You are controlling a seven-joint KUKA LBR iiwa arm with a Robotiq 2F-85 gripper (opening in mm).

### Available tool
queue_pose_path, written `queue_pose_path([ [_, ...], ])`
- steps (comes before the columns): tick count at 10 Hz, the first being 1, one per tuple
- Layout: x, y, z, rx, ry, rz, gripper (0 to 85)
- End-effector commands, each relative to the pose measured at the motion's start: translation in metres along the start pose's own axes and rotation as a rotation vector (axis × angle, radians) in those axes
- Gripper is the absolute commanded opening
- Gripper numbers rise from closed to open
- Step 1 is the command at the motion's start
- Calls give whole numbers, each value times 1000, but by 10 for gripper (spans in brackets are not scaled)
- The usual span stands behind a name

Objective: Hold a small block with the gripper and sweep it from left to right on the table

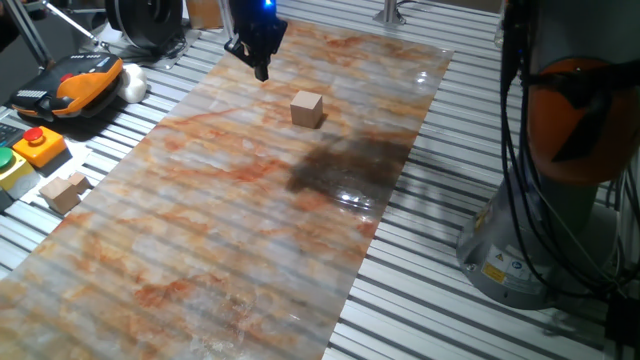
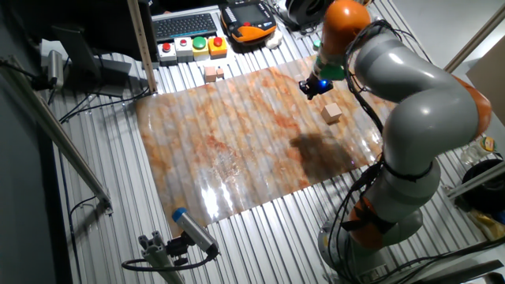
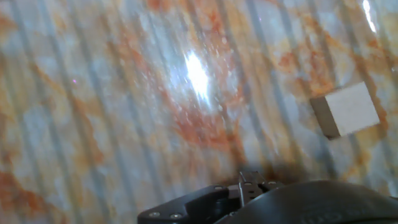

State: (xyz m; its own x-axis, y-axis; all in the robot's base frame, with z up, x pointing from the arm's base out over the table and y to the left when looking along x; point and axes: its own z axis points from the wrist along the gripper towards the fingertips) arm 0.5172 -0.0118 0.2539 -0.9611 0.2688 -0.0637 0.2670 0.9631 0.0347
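Observation:
The small block (image 1: 307, 108) is a plain light-tan cube that stands alone on the table (image 1: 200, 230), a glossy board marbled in orange, rust and grey. It also shows in the other fixed view (image 2: 331, 113) and at the right of the hand view (image 3: 348, 111). My black gripper (image 1: 262, 70) with its blue light hovers above the board's far part, up and to the left of the block, apart from it. Its fingers look pressed together and hold nothing. It shows in the other fixed view (image 2: 313, 87) too; in the hand view part of its body and fingers shows at the bottom edge.
A pair of joined tan blocks (image 1: 65, 190) lies on the metal slats left of the board, next to a button box (image 1: 30, 150) and an orange teach pendant (image 1: 70, 85). The arm's base (image 1: 530, 240) stands to the right. A dark shadow (image 1: 350, 165) lies on the board.

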Motion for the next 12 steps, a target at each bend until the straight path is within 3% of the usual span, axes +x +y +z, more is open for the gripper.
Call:
queue_pose_path([
  [1, 0, 0, 0, 26, 0, -5, 0],
  [4, 0, 0, 0, 29, 8, -35, 0],
  [5, 0, 0, 0, 31, 4, -51, 0],
  [6, 0, 0, 0, 52, -13, -77, 0],
  [7, 0, 0, 0, 38, -16, -117, 0],
  [8, 0, 0, 0, 12, 2, -133, 0],
  [9, 0, 0, 0, 14, 20, -153, 0],
  [11, 0, 0, 0, 10, 22, -197, 0],
  [12, -7, -16, 1, 8, 16, -213, 0],
])
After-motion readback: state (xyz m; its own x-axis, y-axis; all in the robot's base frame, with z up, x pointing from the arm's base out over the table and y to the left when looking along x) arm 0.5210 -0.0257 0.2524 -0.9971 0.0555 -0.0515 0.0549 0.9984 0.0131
